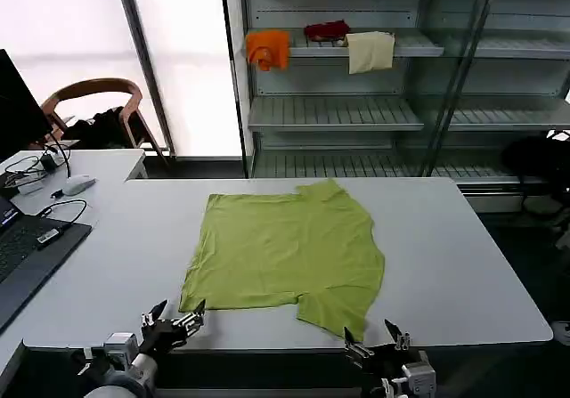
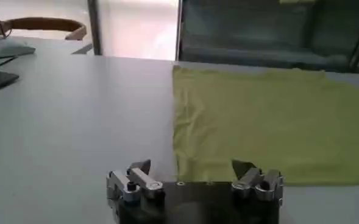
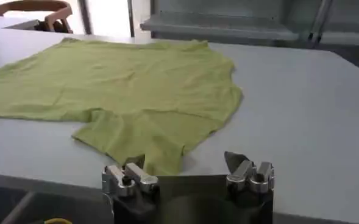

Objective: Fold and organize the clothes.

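A plain lime-green T-shirt (image 1: 285,251) lies spread flat in the middle of the white table (image 1: 463,264), one sleeve folded toward the front edge. My left gripper (image 1: 176,314) stands open at the table's front edge, just off the shirt's near left corner (image 2: 185,170). Its own view puts the left gripper (image 2: 191,167) low over the table with the shirt (image 2: 264,122) ahead of it. My right gripper (image 1: 370,332) is open too, at the front edge near the shirt's lowest point. From that wrist, the right gripper (image 3: 185,161) faces the shirt (image 3: 124,91), holding nothing.
A laptop (image 1: 22,255), cables and a mouse (image 1: 78,184) sit at the table's left end, with a wooden chair (image 1: 98,104) behind. Shelves (image 1: 356,113) at the back hold an orange cloth (image 1: 268,49), a red item and a cream cloth (image 1: 370,52).
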